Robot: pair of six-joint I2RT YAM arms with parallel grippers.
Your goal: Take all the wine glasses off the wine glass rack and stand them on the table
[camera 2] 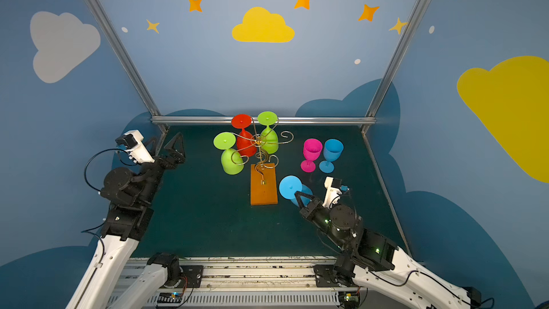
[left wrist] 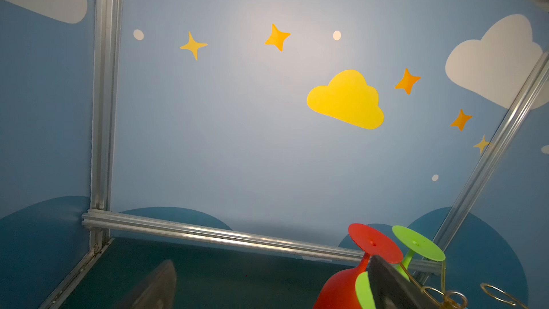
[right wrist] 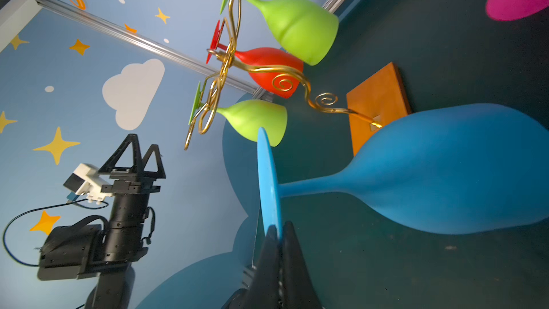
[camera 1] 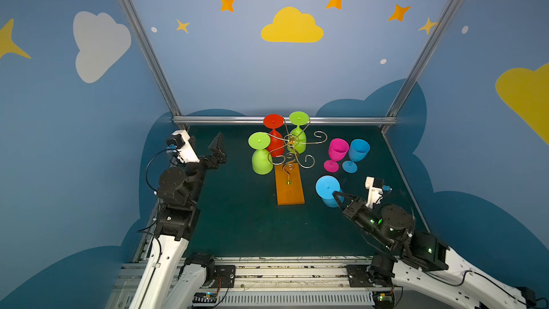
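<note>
The wine glass rack (camera 1: pixel 292 141) (camera 2: pixel 258 141) (right wrist: pixel 225 63) is gold wire on an orange base (camera 1: pixel 289 187) (camera 2: pixel 263 187). Two green glasses (camera 1: pixel 261 159) (camera 1: pixel 298 139) and a red one (camera 1: pixel 274 142) hang on it foot up. A blue wine glass (camera 1: pixel 327 188) (camera 2: pixel 291 187) (right wrist: pixel 445 167) is clear of the rack, foot up, right of the base. My right gripper (camera 1: pixel 335 195) (camera 2: pixel 298 194) (right wrist: pixel 279 228) is shut on the rim of its foot. My left gripper (camera 2: pixel 165 145) (left wrist: pixel 273 289) stands open and empty, left of the rack.
A pink glass (camera 1: pixel 337 151) (camera 2: pixel 312 151) and another blue glass (camera 1: pixel 358 151) (camera 2: pixel 332 151) stand upright at the right of the green mat (camera 1: pixel 243 218). Aluminium rails (camera 1: pixel 285 120) and blue walls close in the back and sides.
</note>
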